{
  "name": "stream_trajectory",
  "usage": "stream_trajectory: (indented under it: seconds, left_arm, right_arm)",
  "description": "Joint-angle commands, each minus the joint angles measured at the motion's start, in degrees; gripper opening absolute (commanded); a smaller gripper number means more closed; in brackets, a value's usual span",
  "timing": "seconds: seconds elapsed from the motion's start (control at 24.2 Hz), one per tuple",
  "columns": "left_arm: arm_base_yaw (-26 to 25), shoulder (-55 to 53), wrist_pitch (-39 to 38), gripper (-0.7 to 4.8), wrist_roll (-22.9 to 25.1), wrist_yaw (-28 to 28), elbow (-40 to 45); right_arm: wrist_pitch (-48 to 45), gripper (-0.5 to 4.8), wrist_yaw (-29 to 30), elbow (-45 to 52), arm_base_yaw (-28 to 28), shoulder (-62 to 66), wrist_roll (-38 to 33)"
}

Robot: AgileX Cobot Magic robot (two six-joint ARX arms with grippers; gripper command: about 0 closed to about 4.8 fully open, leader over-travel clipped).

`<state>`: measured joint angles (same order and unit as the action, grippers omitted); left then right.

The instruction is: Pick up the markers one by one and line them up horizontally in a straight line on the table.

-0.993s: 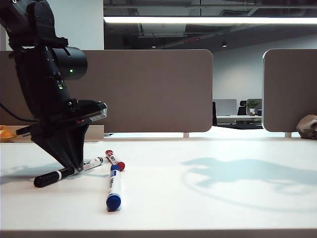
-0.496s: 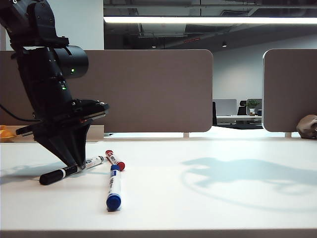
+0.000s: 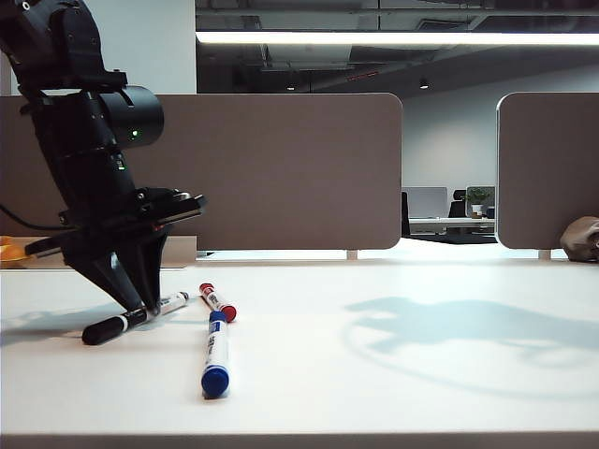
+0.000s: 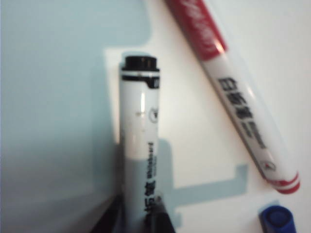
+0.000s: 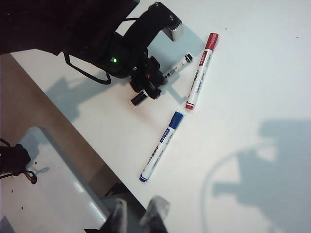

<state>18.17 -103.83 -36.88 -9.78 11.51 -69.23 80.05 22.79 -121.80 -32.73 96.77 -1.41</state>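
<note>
The white tabletop (image 3: 393,374) carries all three markers at its left part. The left tool (image 3: 148,311) stands low over it at about nine o'clock from the middle, and it pinches the black marker (image 3: 131,318) around the barrel; the black cap end touches the surface. At three o'clock of this marker lies the red marker (image 3: 217,302), just beside. The blue marker (image 3: 215,354) lies at six o'clock from the red one, almost touching its near end. The right tool (image 5: 138,218) hangs high above the tabletop, its fingers close together, with nothing between them.
</note>
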Motion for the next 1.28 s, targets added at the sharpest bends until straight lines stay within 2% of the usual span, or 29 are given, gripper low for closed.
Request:
stream_trajectory:
  seconds: [0.04, 0.25, 0.62, 1.08, 1.28]
  left_arm:
    - [-1.55, 0.17, -1.49, 0.17, -0.11, -0.15, -3.10]
    - [-3.85, 0.17, -3.80, 0.17, -1.09, -0.09, -7.56]
    - [-4.33, 0.17, -3.02, 0.19, -1.60, -0.13, -8.81]
    - [-4.57, 0.17, 3.63, 0.22, -1.11, -0.63, -8.83]
    - [-4.57, 0.17, 5.35, 0.22, -1.20, -3.69, -8.83]
  right_arm:
    - [-0.57, 0.63, 0.55, -0.20, -0.07, -0.42, -0.09]
    - [-0.57, 0.63, 1.07, -0.20, -0.07, -0.42, -0.09]
    - [-0.57, 0.63, 1.95, -0.20, -0.07, -0.42, -0.09]
    - [-0.59, 0.63, 1.57, -0.20, -0.07, -0.42, -0.07]
    - [-0.59, 0.63, 1.57, -0.20, -0.07, -0.42, -0.07]
